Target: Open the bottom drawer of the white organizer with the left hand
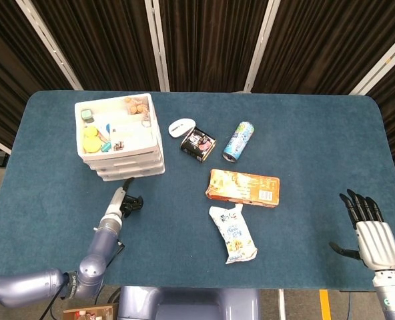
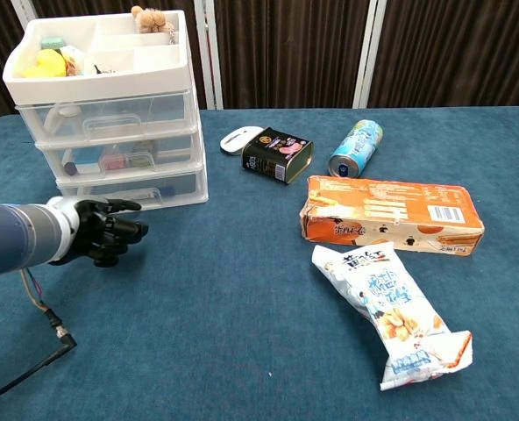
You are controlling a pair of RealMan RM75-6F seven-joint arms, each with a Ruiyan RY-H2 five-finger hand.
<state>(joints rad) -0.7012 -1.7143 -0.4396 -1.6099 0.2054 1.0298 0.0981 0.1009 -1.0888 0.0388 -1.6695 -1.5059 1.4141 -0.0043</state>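
Plenty of bare blue tabletop point(image 1: 304, 120) lies around me: the whole right half past the can is open out to the edge, and the near-left corner is free too. The white organizer point(image 2: 110, 105) sits well in from the far-left corner, with a strip of cloth between it and the left edge.

My left robot hand point(image 2: 102, 230) hovers just in front of the organizer, low over the tabletop, with one finger stretched toward the bottom drawer point(image 2: 137, 189) and the rest curled in; it holds nothing. From the chest view the fingertip looks very near the drawer front, but I cannot tell whether it touches. The drawer looks flush with the two above it. A thin cable trails from that arm across the cloth.

My right robot hand point(image 1: 371, 230) hovers far off at the near-right edge, fingers spread and straight, holding nothing.

To the right of the organizer lie a white mouse point(image 2: 240, 138), a dark tin point(image 2: 278, 154), a blue can point(image 2: 356, 148) on its side, an orange box point(image 2: 391, 214) and a white snack bag point(image 2: 389, 311). The bag carries Chinese characters, and the box has a white label with small print; none of it is legible to me.
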